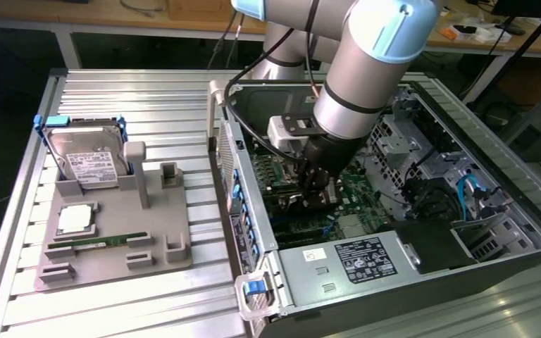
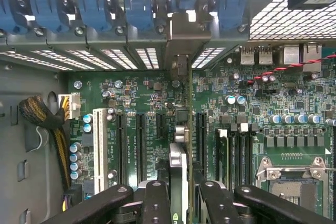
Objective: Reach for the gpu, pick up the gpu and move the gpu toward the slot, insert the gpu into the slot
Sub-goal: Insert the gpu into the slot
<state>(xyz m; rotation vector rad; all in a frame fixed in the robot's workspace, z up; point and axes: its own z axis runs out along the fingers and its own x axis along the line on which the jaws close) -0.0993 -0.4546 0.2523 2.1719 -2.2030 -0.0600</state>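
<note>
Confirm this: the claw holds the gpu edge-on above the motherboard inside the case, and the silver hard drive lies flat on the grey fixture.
Not flat: in the exterior view the silver hard drive stands upright on the grey fixture. The rest holds: the claw grips the gpu edge-on over the motherboard.

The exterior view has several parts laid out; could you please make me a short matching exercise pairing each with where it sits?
Things:
1. gpu
2. hard drive
3. memory stick
4. gripper

Places:
A. standing on its long edge on the grey tray
B. standing upright at the tray's back corner
C. edge-on over the motherboard, inside the computer case
D. inside the case, closed on the card

Pairs: 1-C, 2-B, 3-A, 4-D
</note>
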